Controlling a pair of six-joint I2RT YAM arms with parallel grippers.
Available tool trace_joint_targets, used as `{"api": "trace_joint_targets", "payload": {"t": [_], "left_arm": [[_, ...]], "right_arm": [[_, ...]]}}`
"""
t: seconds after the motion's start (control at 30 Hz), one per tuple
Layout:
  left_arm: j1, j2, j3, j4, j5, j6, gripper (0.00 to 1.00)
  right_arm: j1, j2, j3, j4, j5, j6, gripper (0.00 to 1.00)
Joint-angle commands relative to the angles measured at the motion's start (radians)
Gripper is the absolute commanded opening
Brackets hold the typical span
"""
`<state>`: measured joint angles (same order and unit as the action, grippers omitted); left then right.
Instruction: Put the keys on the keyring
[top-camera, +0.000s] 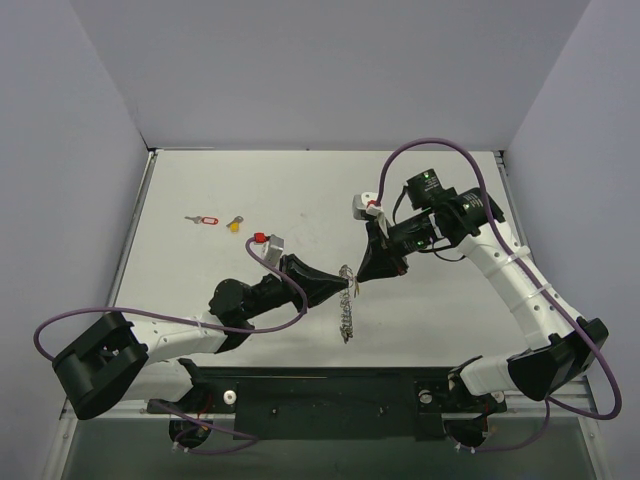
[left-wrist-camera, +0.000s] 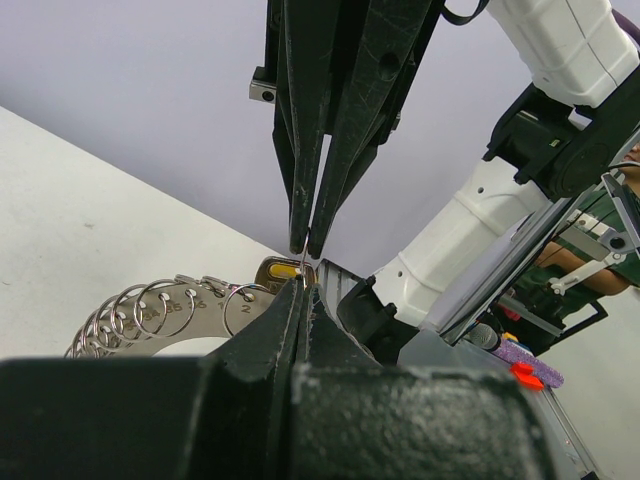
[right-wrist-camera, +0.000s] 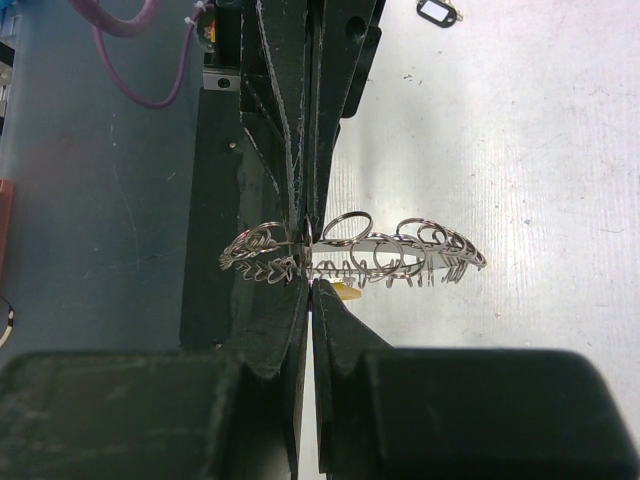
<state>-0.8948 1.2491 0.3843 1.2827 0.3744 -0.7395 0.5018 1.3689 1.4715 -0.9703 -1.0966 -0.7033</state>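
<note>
Top external view: the two arms meet nose to nose around the middle of the worktop (top-camera: 440, 330). The left pincer (top-camera: 349, 286) comes in from the left and the right pincer (top-camera: 360, 281) from the upper right, their tips practically touching. The keyring (top-camera: 347, 312) is right at that meeting point, strung out as a thin silver strip toward the near edge.

From the wrist cams, both pincers are closed tight. The left one looks clamped on the keyring near one end, and the rest of the little loops fan out sideways from it. The right one has its tips pressed up against the same spot. A thin bit of wire runs between the two sets of tips, but honestly I can't tell if the right one is actually pinching a loop or just touching it. There's also a speck of yellow tucked right behind the tips, too hidden to say what it is.

Two keys lie well away to the left on the worktop, the red-tag key (top-camera: 204, 220) and the yellow key (top-camera: 235, 224) just beside it, nothing touching them. The right wrist cam also catches a black tag (right-wrist-camera: 437, 12) lying on the worktop, apart from the pincers.
</note>
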Motion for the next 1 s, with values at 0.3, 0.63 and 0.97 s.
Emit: {"api": "trace_joint_targets", "payload": {"t": [0.3, 0.63, 0.97], "left_arm": [[0.007, -0.022, 0.047, 0.362, 0.014, 0.008, 0.0], [0.007, -0.02, 0.051, 0.36, 0.015, 0.008, 0.0], [0.007, -0.025, 0.05, 0.359, 0.018, 0.005, 0.0]], "right_arm": [[-0.003, -0.014, 0.001, -0.01, -0.059, 0.011, 0.0], [0.006, -0.01, -0.013, 0.007, -0.065, 0.025, 0.0], [0.009, -0.008, -0.023, 0.024, -0.059, 0.034, 0.0]]}}
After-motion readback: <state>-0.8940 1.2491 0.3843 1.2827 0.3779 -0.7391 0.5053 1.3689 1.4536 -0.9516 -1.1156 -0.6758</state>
